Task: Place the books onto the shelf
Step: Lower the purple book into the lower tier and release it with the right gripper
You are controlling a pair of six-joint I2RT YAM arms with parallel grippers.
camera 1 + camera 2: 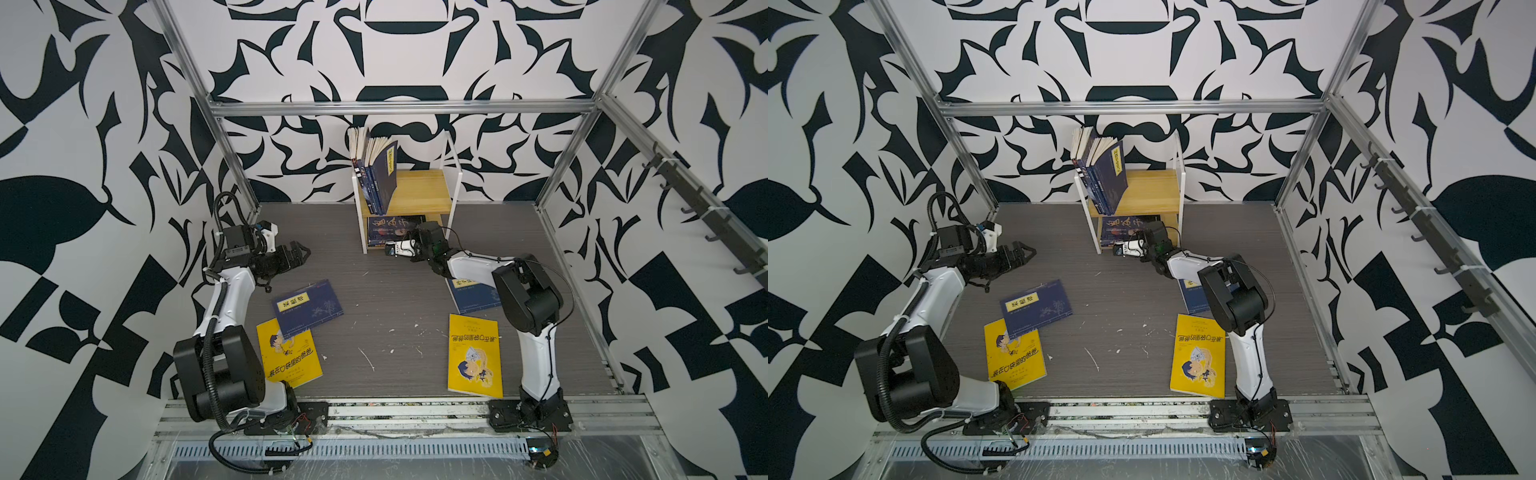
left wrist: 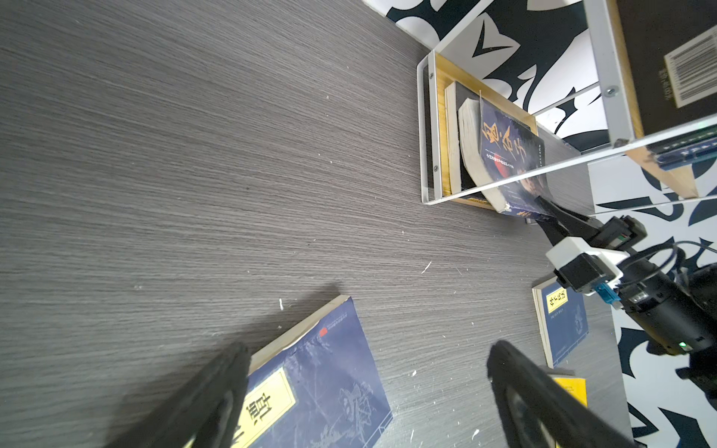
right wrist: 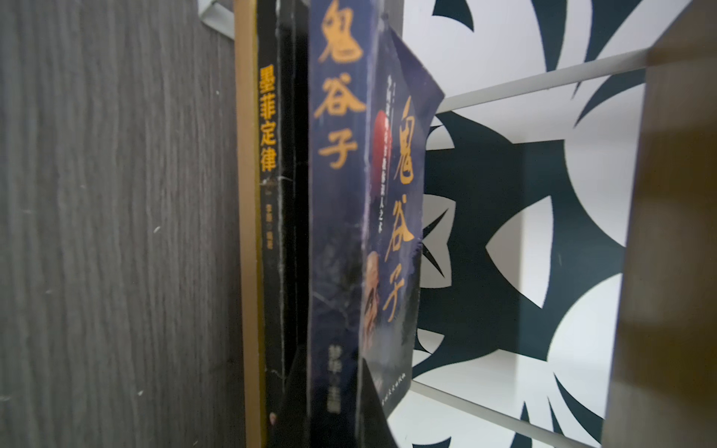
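Your grey wood-grain worktop (image 1: 395, 299) carried the small two-tier shelf of yellowish boards on a thin white frame (image 1: 424, 191) at its far middle. A row of navy paperbacks (image 1: 380, 174) leaned on the left of the upper board.

You were mid-placement. Your right hand (image 2: 542, 206) was clamped shut on the near edge of the dark paperback with a bald man's portrait (image 2: 508, 155). That book lay in the lower tier on top of a black book with yellow title characters (image 3: 271, 194), its near corner jutting past the frame. Your left hand (image 1: 303, 254) hovered with jaws wide apart and empty, just beyond the navy paperback with a yellow label (image 1: 309, 307).

Next, I judged, you needed to nudge the book fully in, let go, and back straight out without dragging the cover.
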